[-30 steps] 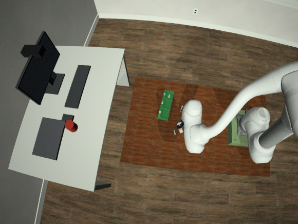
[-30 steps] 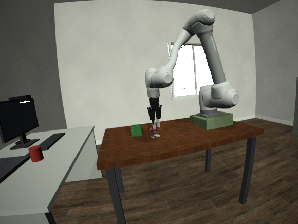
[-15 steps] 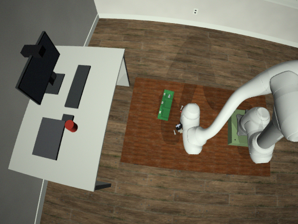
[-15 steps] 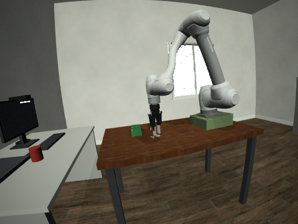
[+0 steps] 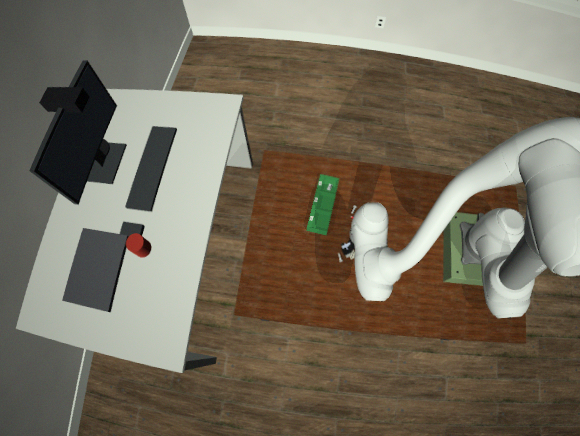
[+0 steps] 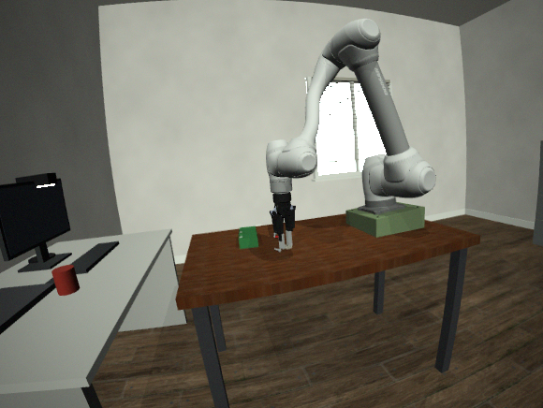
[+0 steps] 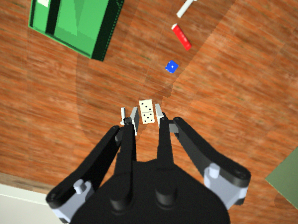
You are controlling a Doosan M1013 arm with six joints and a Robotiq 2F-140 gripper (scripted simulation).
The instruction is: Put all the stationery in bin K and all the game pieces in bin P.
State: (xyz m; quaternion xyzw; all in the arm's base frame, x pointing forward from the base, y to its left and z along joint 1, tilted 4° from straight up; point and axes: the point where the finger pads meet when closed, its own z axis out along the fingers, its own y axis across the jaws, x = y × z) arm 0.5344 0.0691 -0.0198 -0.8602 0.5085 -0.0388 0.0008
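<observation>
Top view: from my station, green rectangular three-compartment bin unit (image 5: 322, 205) on brown wooden table (image 5: 285, 285) (image 6: 328, 262), small pale object in one end compartment. White arm hides part of items.

Exterior: black two-finger gripper (image 6: 283, 220) (image 7: 147, 111) points down, fingertips low near tabletop.

Wrist: jaws partly apart, white domino with black pips (image 7: 146, 111) between them, contact can't tell. Blue die (image 7: 172, 66), red cylindrical stick (image 7: 181, 37) beyond, outside bins.

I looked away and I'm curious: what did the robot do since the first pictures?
The end effector came down to the table, around the domino, with gaps beside it. Nothing was taken or let go. The green bins stayed put.
</observation>
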